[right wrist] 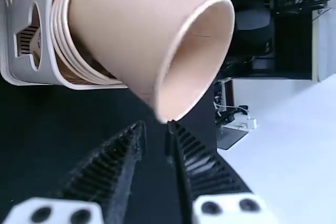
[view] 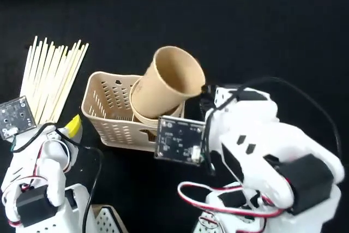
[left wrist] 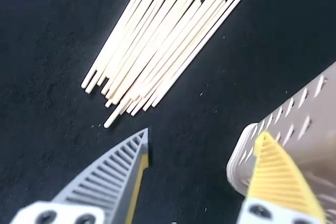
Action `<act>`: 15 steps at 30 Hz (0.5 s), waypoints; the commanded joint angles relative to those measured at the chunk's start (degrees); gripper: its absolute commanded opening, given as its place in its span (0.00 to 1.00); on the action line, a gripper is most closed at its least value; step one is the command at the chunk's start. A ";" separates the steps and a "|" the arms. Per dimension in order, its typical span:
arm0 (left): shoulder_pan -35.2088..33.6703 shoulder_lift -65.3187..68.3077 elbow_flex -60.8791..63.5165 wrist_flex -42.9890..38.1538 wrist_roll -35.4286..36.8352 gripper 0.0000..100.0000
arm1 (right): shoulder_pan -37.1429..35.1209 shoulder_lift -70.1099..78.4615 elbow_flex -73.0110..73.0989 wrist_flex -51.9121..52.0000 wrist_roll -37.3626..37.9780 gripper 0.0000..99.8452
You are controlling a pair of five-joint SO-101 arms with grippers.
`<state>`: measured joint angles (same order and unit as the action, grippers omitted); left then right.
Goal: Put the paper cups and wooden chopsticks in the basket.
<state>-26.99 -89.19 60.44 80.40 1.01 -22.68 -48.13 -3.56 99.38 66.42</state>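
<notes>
With right end effector (right wrist: pixel 155 124) barely parted, empty, at the rim of the tilted cup (right wrist: pixel 131 35) stacked in the basket (view: pixel 109 126), back off straight without nudging it; left end effector (left wrist: pixel 204 132) wide open, empty, beside the chopsticks (left wrist: pixel 157 45).

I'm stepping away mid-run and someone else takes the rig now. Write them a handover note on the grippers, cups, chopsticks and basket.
Left gripper: open, empty, over the black table between the bundle of pale wooden chopsticks and the beige slotted plastic basket.
Right gripper: open, tips at the rim of the tilted top brown paper cup.
Done: cups nested in the basket, top one leaning out.
To do: all chopsticks, lying on the table beside the basket.
</notes>
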 commanded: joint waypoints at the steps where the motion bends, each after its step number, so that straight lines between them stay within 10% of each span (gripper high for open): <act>1: 0.13 -0.26 -0.13 -1.32 0.09 0.31 | -0.62 -1.19 -1.01 1.49 -0.88 0.09; 15: 0.13 -0.26 -0.13 -1.32 0.09 0.31 | -21.27 -0.92 5.23 -12.13 -24.97 0.09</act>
<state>-26.99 -89.19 60.44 80.40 1.01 -39.03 -49.80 -1.63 89.80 45.23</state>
